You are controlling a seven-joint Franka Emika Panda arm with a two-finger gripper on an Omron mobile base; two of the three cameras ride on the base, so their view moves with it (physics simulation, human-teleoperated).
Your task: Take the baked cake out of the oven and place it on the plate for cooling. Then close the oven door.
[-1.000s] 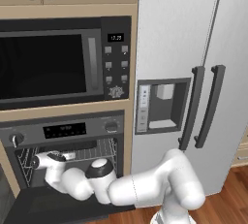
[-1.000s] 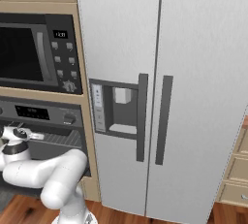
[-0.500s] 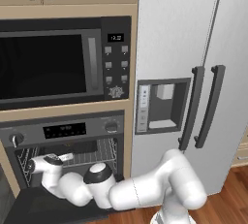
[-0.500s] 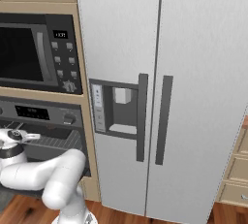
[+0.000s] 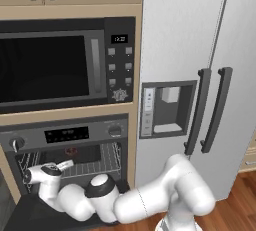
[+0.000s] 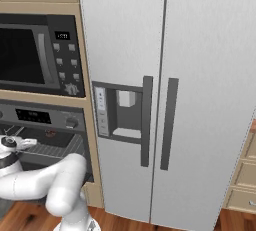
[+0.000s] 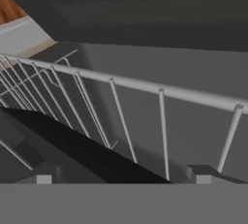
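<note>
Reddish-brown and small, the cake [image 5: 71,151] sits flat on the wire rack [image 5: 95,161] deep inside the oven [image 5: 65,135], under the display. It is round, so it has no long axis and points no particular way. Compared with a second ago, the arm's dark-capped elbow has sunk a little lower in front of the oven mouth, while the hand has stayed at the left end of the rack; the cake has come into view. The pincer [image 5: 64,165] hovers at the front of the rack, below and slightly left of the cake and apart from it. In the hand view the pincer [image 7: 123,177] stands spread wide, one fingertip [image 7: 43,178] at each side of the bottom edge, with nothing gripped between them; the rack's front rail [image 7: 145,86] runs across just ahead of it. The oven door [image 5: 22,215] hangs folded down and open below the hand, its long side running across the oven's width.
</note>
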